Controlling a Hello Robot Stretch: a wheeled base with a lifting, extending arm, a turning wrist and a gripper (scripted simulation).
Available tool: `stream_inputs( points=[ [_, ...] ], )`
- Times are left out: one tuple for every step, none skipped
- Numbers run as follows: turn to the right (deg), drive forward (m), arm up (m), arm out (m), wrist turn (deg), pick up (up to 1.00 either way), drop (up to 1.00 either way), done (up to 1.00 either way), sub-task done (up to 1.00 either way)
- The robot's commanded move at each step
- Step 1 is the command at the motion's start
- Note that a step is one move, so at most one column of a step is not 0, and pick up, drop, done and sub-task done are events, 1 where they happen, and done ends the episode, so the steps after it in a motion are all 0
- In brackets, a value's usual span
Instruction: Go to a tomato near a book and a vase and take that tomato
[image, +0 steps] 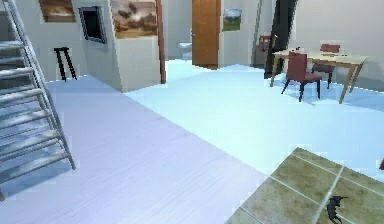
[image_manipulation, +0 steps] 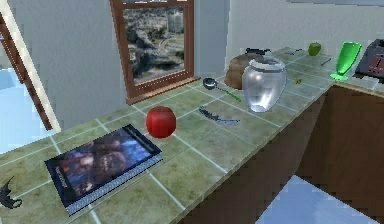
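Arm side view: a green tiled counter (image_manipulation: 200, 145) is shown running beneath a wooden-framed window (image_manipulation: 155, 45); a red tomato (image_manipulation: 160, 121) is seen standing on the tiles, just beside the far corner of a dark-covered book (image_manipulation: 102, 165) that lies flat; a clear glass vase (image_manipulation: 264, 84) stands upright farther along toward the view's right, apart from the tomato; a slender dark utensil (image_manipulation: 218, 116) lies between tomato and vase; a ladle-like item (image_manipulation: 212, 84) rests near the window sill; a brown rounded object (image_manipulation: 240, 70) is placed behind the vase; a small green fruit (image_manipulation: 314, 48) and a bright green object (image_manipulation: 346, 58) are seen at the counter's far end; brown cabinet fronts (image_manipulation: 350, 140) are shown below the counter edge; a small dark object (image_manipulation: 8, 192) lies at the view's left edge.

Forward view: a corner of the same counter (image: 310, 190) is shown at the lower right, bearing a small dark object (image: 335, 208); a metal staircase (image: 25, 100) rises at the left; a dark stool (image: 65, 63), a framed painting (image: 133, 17) and a wooden door (image: 206, 33) are seen beyond; a dining table (image: 320, 62) with a red chair (image: 300, 72) stands at the upper right.

The state of the gripper cannot be told.
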Motion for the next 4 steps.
stream_inputs(
  points=[
    [0.0, 0.0, 0.38, 0.0, 0.0, 0.0, 0.0, 0.0, 0.0],
    [0.0, 0.0, 0.0, 0.32, 0.0, 0.0, 0.0, 0.0, 0.0],
    [0.0, 0.0, 0.0, 0.0, 45.0, 0.0, 0.0, 0.0, 0.0],
    [0.0, 0.0, 0.0, 0.0, 45.0, 0.0, 0.0, 0.0, 0.0]
  ],
)
